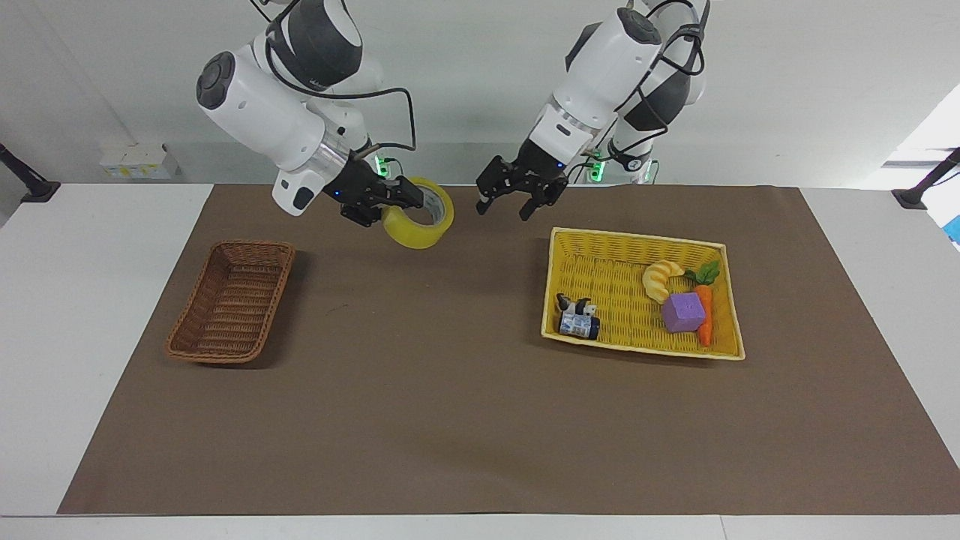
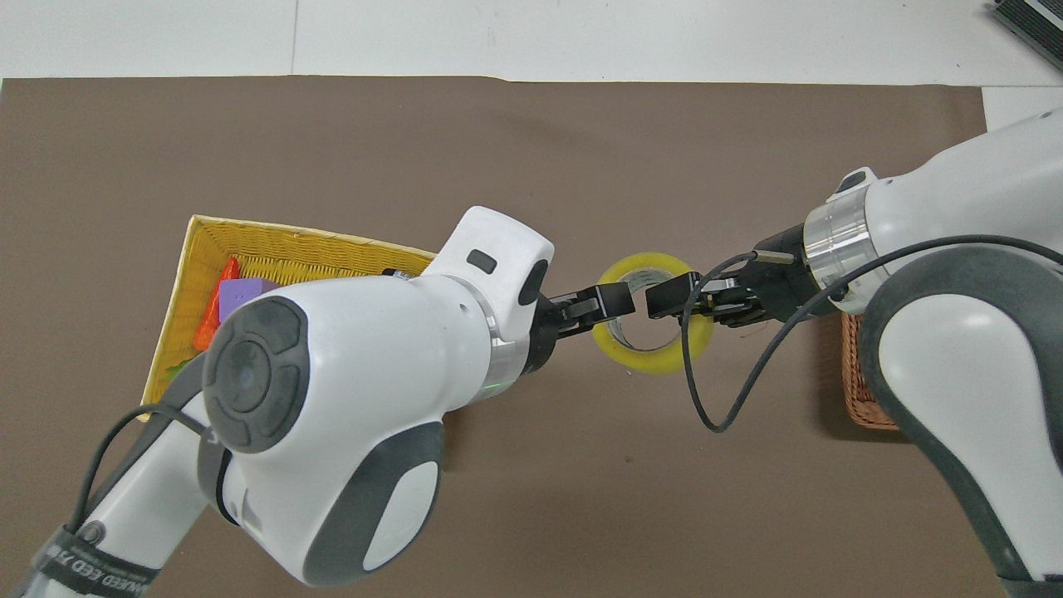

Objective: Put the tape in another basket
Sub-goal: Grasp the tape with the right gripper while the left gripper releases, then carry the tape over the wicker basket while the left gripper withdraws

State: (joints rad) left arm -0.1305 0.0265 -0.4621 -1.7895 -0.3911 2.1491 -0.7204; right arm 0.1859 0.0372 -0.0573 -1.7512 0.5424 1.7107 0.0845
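You are about midway: the tape [image 1: 418, 222] is out of the yellow basket [image 1: 556, 274] and up in the air, carried by the right gripper [image 1: 399, 201], whose fingers are closed on the wall of the roll, one inside the ring and one outside. The left gripper [image 1: 508, 204] hangs with its fingers spread and nothing between them, clear of the roll and over the mat [image 1: 450, 420] just beside the yellow basket's corner nearest the robots. So the roll sits with the right arm alone, over bare mat between the two baskets. What is left for you, I judge, is the carry toward the right arm's end of the table, where the brown basket [image 1: 231, 301] waits with nothing in it, then lowering and letting go. The tape itself is a wide, glossy, see-through yellow ring with a pale grey core, hanging tilted with its hole turned partly toward the facing camera; it looks stiff and light, and held by one side of its wall it could swing
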